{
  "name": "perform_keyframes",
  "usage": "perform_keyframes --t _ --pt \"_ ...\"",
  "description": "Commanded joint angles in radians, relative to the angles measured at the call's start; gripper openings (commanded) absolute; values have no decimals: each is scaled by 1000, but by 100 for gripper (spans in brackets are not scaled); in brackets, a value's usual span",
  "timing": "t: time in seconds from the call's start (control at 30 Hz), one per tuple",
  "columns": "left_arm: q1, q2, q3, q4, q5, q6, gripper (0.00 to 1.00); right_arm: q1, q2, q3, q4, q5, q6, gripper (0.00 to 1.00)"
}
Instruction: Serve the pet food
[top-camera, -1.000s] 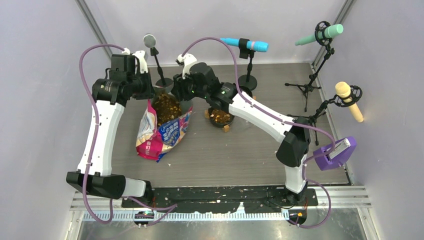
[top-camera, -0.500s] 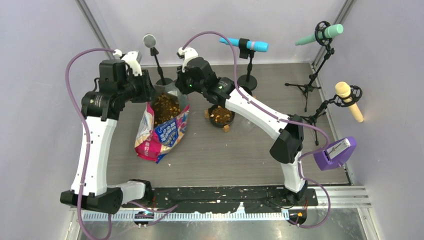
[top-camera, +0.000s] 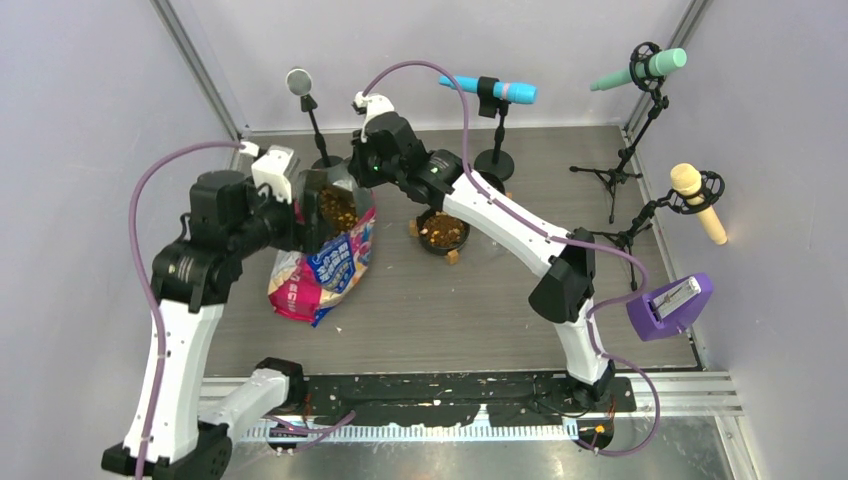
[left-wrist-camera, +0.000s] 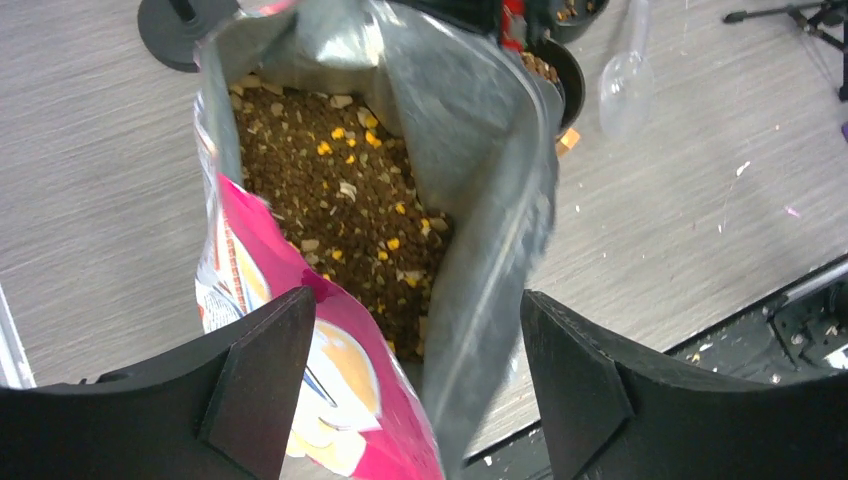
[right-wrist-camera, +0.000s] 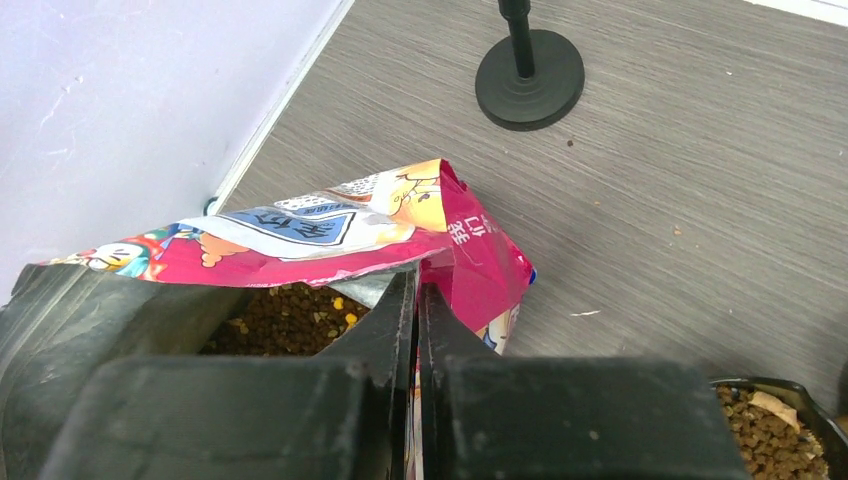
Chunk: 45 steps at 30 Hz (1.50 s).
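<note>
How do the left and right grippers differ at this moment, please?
The left gripper is open; the right gripper is shut. The left gripper holds nothing, hovering over the bag; the right gripper pinches the bag's rim. Both are at the bag's open top.

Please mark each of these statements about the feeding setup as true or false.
1. The right gripper is shut on the rim of the bag. True.
2. The left gripper is clamped on the bag. False: its jaws stand wide open above the bag's mouth and grip nothing.
3. The bag is open and kibble shows inside it. True.
4. The black bowl to the right of the bag is empty. False: it already holds kibble.
</note>
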Motion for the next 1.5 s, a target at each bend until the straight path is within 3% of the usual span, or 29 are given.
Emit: perform_keyframes --t 0.0,0.17,0.3,0.53,0.8,0.97,1.03,1.1,1.17,1.47 --pt "-24 -104 -68 -3 9 63 79 -2 16 90 -62 61 71 5" --pt "-40 -238 -180 40 127 110 81 -2 42 129 -115 100 103 5" --pt "-48 -295 -268 86 127 124 81 -2 40 136 -129 137 114 5" --pt "-57 -306 -325 151 86 148 58 -1 37 140 -132 129 129 5" --pt "-63 -273 -341 187 46 178 45 1 60 141 -134 117 115 8" --pt "-65 -250 -313 158 29 197 25 1 73 148 -134 129 104 22" --pt "-65 -246 -299 148 23 209 13 1 78 157 -135 135 94 21" --pt "-65 -247 -285 144 18 217 0 1 84 173 -141 137 85 12" --pt "-65 -251 -269 143 14 229 0 0 83 185 -146 142 78 6" --pt "-65 -274 -160 145 -115 261 0 -11 -57 173 -165 263 28 5"
